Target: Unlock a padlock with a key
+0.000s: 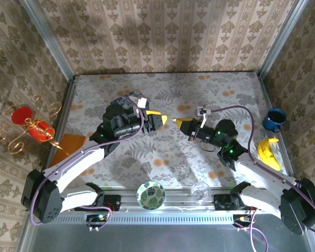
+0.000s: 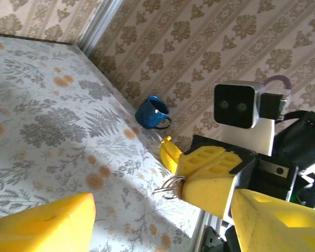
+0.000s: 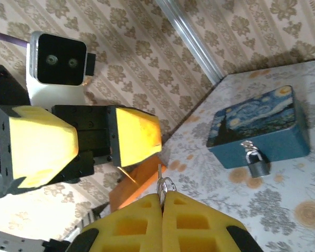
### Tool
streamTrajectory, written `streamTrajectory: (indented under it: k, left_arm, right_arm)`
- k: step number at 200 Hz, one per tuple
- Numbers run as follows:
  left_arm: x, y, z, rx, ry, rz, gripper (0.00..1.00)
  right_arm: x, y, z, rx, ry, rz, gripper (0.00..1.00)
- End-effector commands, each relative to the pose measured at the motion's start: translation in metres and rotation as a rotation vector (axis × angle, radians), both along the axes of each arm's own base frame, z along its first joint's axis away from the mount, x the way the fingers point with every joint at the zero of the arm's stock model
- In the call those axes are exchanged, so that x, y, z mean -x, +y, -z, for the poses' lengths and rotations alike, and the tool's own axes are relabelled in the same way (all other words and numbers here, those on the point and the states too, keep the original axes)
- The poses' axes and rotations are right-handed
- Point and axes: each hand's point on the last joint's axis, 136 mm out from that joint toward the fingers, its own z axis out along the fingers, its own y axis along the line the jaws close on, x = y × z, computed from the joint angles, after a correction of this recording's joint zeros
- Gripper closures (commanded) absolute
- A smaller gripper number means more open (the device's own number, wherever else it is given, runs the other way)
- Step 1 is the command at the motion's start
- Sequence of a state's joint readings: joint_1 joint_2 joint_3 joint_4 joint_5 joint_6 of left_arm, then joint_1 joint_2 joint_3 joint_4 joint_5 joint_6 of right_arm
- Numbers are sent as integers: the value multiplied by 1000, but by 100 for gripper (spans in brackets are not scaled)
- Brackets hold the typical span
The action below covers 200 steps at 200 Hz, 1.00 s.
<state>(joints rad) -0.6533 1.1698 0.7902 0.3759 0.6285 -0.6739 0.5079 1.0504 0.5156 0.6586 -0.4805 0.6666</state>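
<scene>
Lengthwise, padlock [image 3: 259,167] shackle toward tin [image 3: 257,119]

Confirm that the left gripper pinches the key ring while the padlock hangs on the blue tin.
Wrong arm: the right gripper pinches the key ring, as the right wrist view shows; the left gripper is open. The padlock does hang on the blue tin.

No text, label, brand, number or sign can be read on anything here.
</scene>
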Motion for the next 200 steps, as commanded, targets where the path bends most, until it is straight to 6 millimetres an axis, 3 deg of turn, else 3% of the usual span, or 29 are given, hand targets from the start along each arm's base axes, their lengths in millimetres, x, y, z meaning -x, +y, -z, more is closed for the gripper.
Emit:
streamTrajectory:
  k: [1,66,200]
  left_arm:
    - [11,-5,-27,62,-78,71,31]
    - [14,-3,-30,81,-84,90,43]
    - [16,-10,-41,149,-77,157,69]
  right_arm:
    - [9,9,-37,-104,-69,-91,100]
    - [10,14,-55,-162,-90,-134,100]
    - [9,18,-61,-189,-90,-154,100]
